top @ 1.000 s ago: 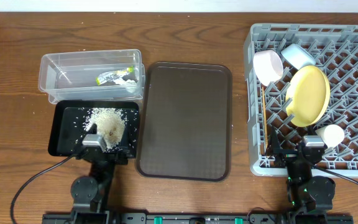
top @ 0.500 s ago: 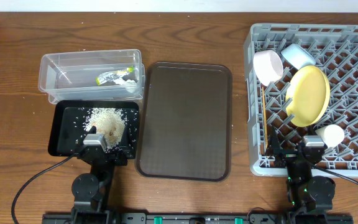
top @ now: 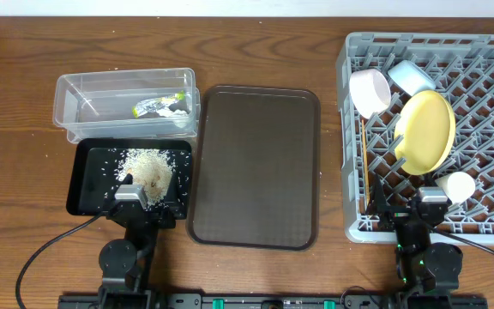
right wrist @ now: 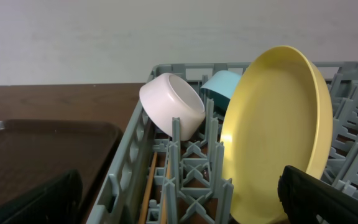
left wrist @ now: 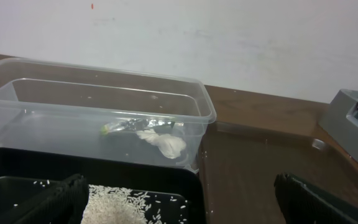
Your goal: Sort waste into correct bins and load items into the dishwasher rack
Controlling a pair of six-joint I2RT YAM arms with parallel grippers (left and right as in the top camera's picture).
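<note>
Probably light, stiff and slick, the round yellow plastic plate point(right wrist: 272, 137) stands on edge in the grey pegged plastic rack point(right wrist: 185, 155) just ahead of the right claw point(right wrist: 182, 196); pinch its rim. That and the left claw point(left wrist: 179, 199) gape empty.

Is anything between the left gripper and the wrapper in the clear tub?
Yes: the near wall of the tub stands between the left gripper and the wrapper, and the rice in the black tray lies before it.
</note>
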